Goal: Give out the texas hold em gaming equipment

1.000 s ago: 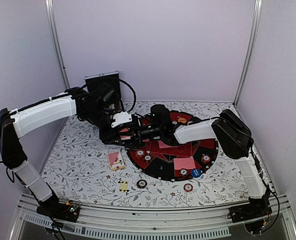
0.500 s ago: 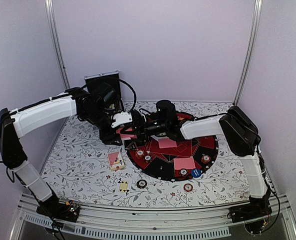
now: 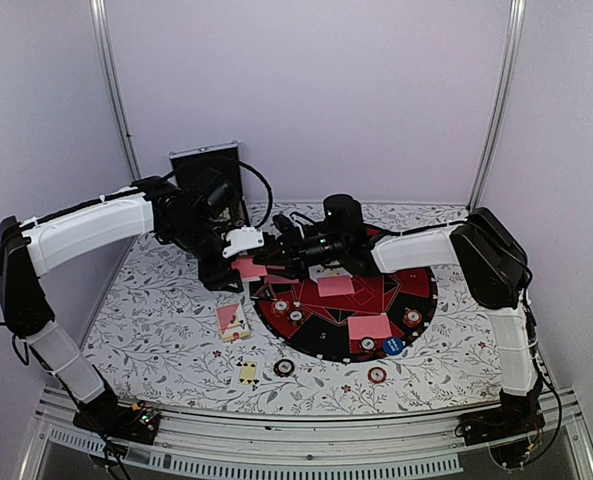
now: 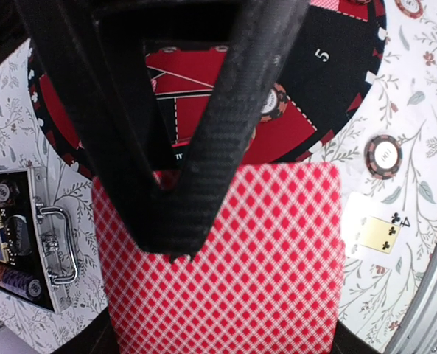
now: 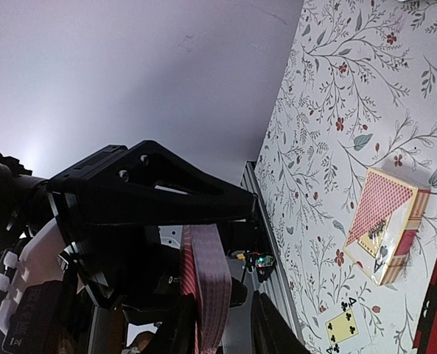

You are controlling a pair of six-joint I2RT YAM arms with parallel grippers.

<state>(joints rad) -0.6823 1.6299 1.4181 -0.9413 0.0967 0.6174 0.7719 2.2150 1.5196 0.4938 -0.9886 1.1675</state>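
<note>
My left gripper is shut on a deck of pink-backed playing cards, held above the left rim of the round red-and-black poker mat. In the left wrist view the deck fills the lower frame under my left gripper. My right gripper reaches in from the right to the deck's end. In the right wrist view its jaws straddle the deck's edge: one finger lies against it, the other stands apart. Two pink cards lie on the mat.
The pink card box and a clubs card lie left of the mat. Striped chips sit near the front edge. A blue button and more chips rest on the mat. The black case stands behind.
My right gripper has moved slightly to the right beside the deck, and its jaws have narrowed around the deck's edge. The left arm has stayed still with the deck.
</note>
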